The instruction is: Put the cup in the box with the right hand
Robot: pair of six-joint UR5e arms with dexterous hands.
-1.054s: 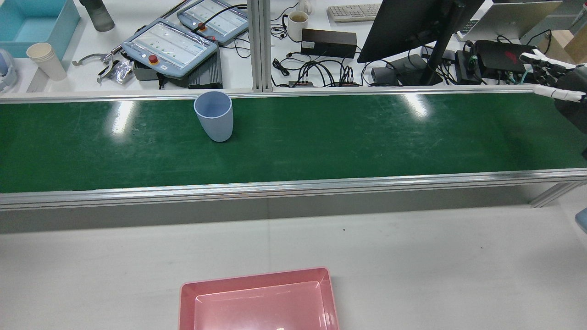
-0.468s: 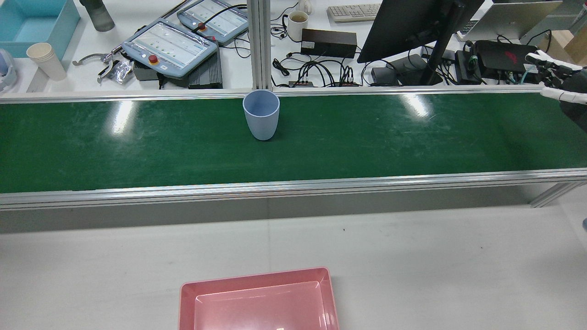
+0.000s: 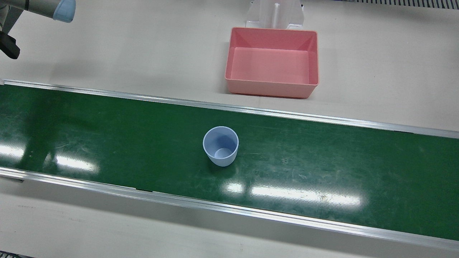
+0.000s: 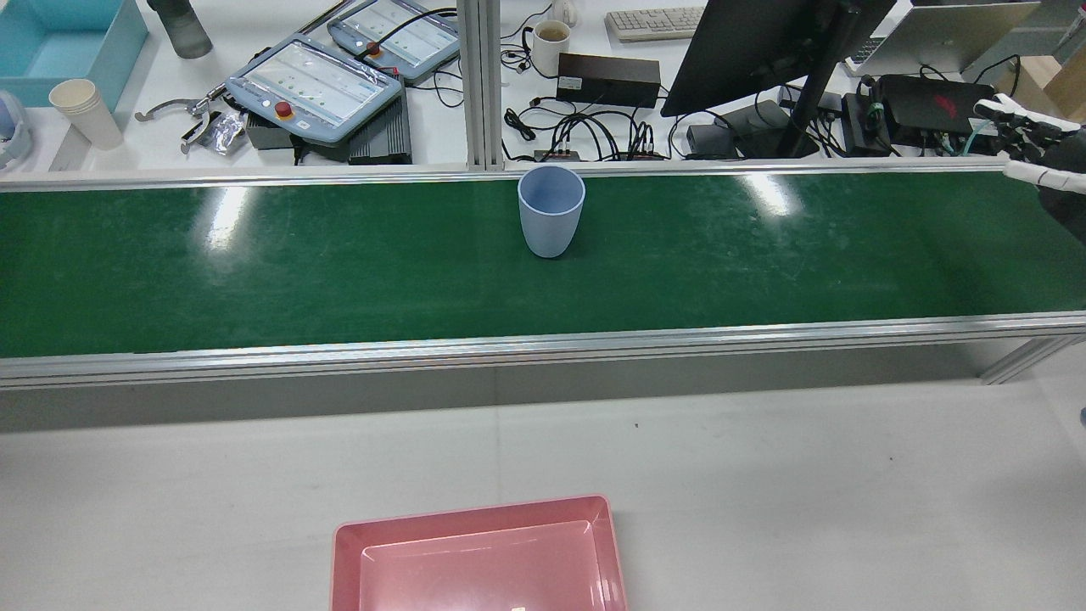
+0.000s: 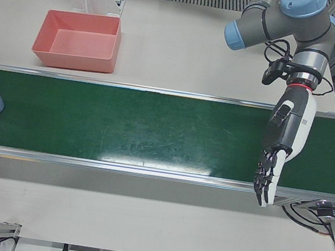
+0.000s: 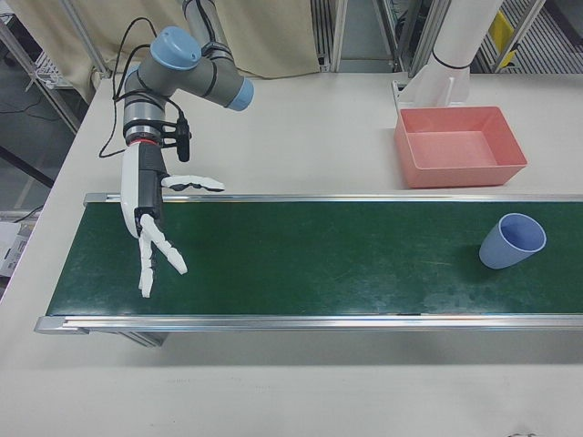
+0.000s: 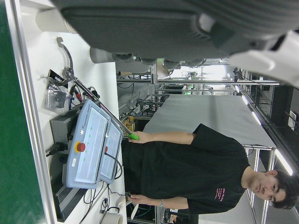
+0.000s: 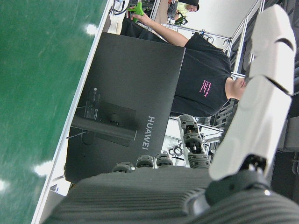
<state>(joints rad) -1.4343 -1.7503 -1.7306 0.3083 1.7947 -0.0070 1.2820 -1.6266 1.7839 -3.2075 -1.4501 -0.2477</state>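
A light blue cup (image 3: 220, 145) stands upright and empty on the green conveyor belt (image 3: 107, 143), near the belt's middle and its far side in the rear view (image 4: 551, 210). The pink box (image 3: 272, 89) sits empty on the white table beside the belt; it also shows in the rear view (image 4: 475, 519). My right hand (image 6: 144, 218) is open, fingers spread, over the belt's end far from the cup (image 6: 512, 241); its fingers show at the rear view's right edge (image 4: 1035, 170). My left hand (image 5: 285, 133) is open and empty over the other end of the belt.
Aluminium rails (image 4: 543, 344) run along both sides of the belt. Behind it stand a monitor (image 4: 764, 51), teach pendants (image 4: 314, 85), cables, a mug (image 4: 550, 44) and paper cups (image 4: 85, 110). An arm pedestal (image 3: 274, 14) stands behind the box.
The cup has travelled along the belt toward my right hand, to the right in the rear view. My right hand has drawn back slightly toward the view's right edge.
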